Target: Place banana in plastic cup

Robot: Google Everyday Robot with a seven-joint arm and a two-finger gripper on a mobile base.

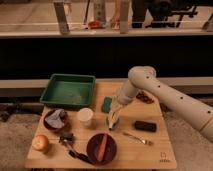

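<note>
My gripper [114, 111] hangs at the end of the white arm over the middle of the wooden table [150, 152]. It is shut on the pale yellow banana [112, 118], which points down. The banana's lower end is at or just inside the small light-blue plastic cup [113, 125], which stands right of the white cup. The banana and gripper hide most of the blue cup.
A green tray [68, 90] stands at the back left. Near the blue cup are a white cup [85, 116], a teal sponge [106, 104], a black block [145, 126] and a fork [137, 138]. In front are a dark bowl with a carrot [101, 147], a bowl with cloth [55, 119] and an apple [41, 143].
</note>
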